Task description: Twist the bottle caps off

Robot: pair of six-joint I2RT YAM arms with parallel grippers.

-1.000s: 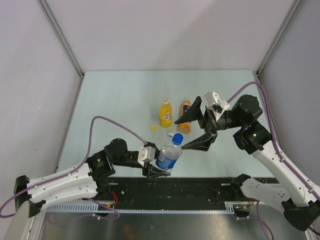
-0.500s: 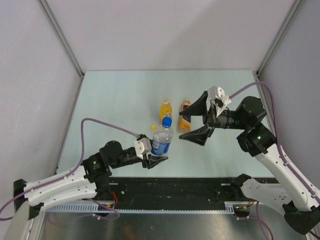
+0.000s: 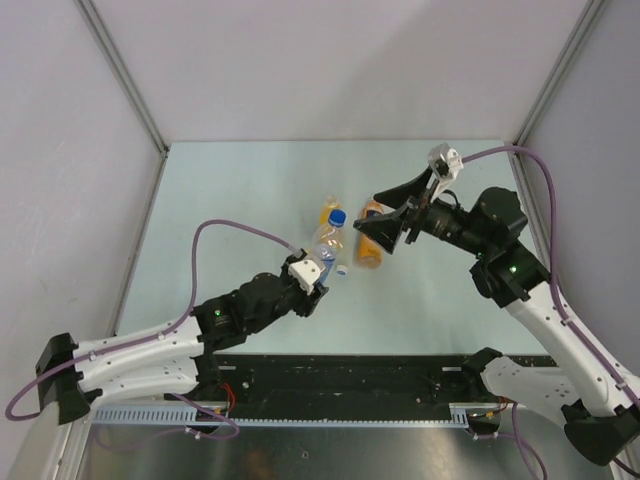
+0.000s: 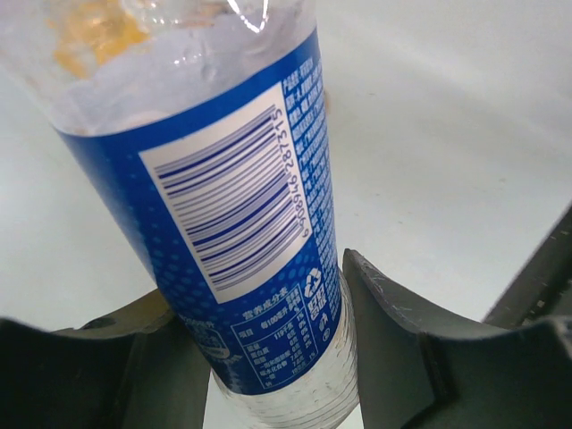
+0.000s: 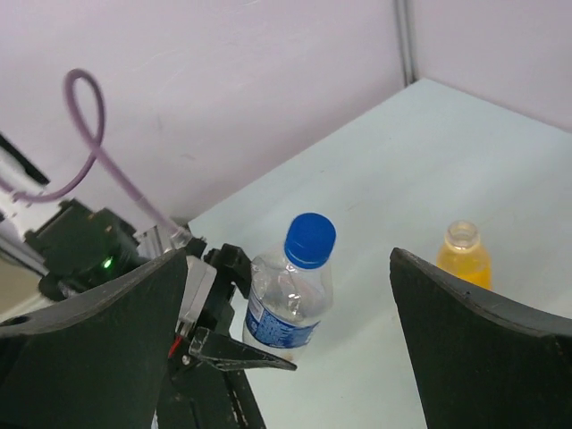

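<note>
A clear bottle (image 3: 326,245) with a blue label (image 4: 234,201) stands roughly upright, its blue cap (image 3: 337,217) screwed on. My left gripper (image 3: 318,277) is shut on its lower body (image 4: 268,357). In the right wrist view the blue cap (image 5: 310,239) sits between the wide-apart fingers of my open right gripper (image 5: 288,259), which holds nothing and does not touch it. From above, the right gripper (image 3: 388,222) hangs just right of the cap. A yellow bottle (image 5: 464,256) with an open neck stands behind. An orange bottle (image 3: 371,250) lies partly under the right fingers.
A small white cap (image 3: 343,270) lies on the pale green table (image 3: 230,200) beside the left gripper. Grey walls close in the table on three sides. A black rail (image 3: 350,375) runs along the near edge between the arm bases.
The left arm carried the clear bottle a short way farther back, beside the yellow bottle, and set it more upright. The right gripper swung back and stayed open.
</note>
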